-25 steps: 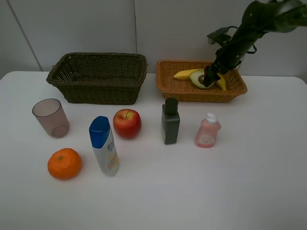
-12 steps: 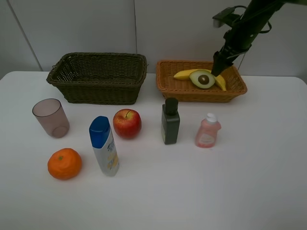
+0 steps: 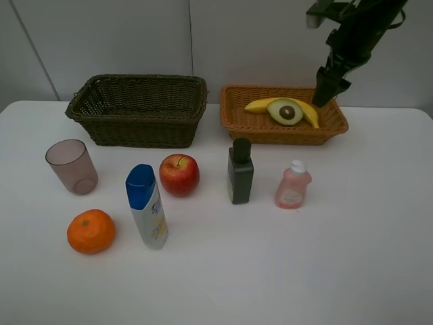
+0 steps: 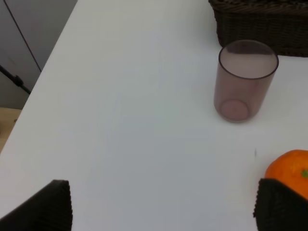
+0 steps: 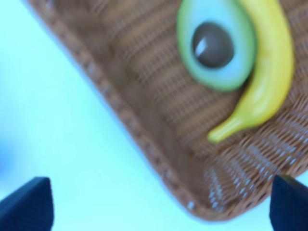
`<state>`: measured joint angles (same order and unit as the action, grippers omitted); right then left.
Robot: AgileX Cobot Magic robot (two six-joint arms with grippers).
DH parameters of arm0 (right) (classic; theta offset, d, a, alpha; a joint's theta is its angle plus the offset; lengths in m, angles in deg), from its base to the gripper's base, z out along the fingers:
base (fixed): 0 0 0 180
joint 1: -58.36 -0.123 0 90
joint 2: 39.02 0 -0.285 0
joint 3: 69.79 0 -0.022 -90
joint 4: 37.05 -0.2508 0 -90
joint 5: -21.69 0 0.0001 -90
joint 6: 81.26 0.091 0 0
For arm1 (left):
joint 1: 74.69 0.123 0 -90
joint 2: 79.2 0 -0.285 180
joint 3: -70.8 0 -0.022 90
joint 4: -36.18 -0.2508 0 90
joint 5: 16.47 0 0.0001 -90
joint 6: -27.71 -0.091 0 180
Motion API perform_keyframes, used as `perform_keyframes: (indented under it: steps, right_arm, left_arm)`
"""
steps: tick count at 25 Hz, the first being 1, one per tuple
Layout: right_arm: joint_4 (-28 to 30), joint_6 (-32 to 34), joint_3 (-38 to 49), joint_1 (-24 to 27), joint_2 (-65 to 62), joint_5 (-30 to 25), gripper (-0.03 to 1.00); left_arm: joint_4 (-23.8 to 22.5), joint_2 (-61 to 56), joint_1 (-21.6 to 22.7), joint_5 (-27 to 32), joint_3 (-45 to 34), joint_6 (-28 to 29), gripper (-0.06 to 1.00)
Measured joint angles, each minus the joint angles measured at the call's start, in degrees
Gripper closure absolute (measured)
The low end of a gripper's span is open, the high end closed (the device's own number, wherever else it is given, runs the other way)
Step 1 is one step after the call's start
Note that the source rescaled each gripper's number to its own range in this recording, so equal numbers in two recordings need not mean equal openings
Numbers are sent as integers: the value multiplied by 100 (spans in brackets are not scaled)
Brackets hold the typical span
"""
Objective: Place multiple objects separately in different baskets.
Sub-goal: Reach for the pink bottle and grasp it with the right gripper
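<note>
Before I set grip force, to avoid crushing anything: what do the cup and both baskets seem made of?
Cup: smooth translucent pinkish plastic, possibly glass; its base shows through the wall. Dark basket and orange-tan basket: matte woven wicker, strands visible; natural or synthetic, I cannot tell.

White table [image 3: 352, 271]: two baskets [image 3: 135, 132] [image 3: 284, 135], cup [image 3: 71, 167], orange [image 3: 90, 231], apple [image 3: 179, 175], three bottles [image 3: 147, 206] [image 3: 240, 172] [image 3: 292, 186].

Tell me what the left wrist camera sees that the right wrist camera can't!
Only the left wrist view shows the pinkish cup, the orange and a corner of the dark basket. Only the right wrist view shows the avocado half and banana in the orange-tan basket. Both show the white table and dark fingers spread apart.
</note>
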<state>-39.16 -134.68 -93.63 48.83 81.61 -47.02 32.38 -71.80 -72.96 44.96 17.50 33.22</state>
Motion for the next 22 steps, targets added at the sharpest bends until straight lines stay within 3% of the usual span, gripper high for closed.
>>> perform_keyframes:
  steps: [7, 22]
  right_arm:
    - [-13, -673, 1170, -338, -808, 108, 5]
    - [-10, -744, 2446, -1116, -1161, 512, 5]
  left_arm:
    - [0, 0, 0, 0, 0, 0, -5]
    - [0, 0, 0, 0, 0, 0, -5]
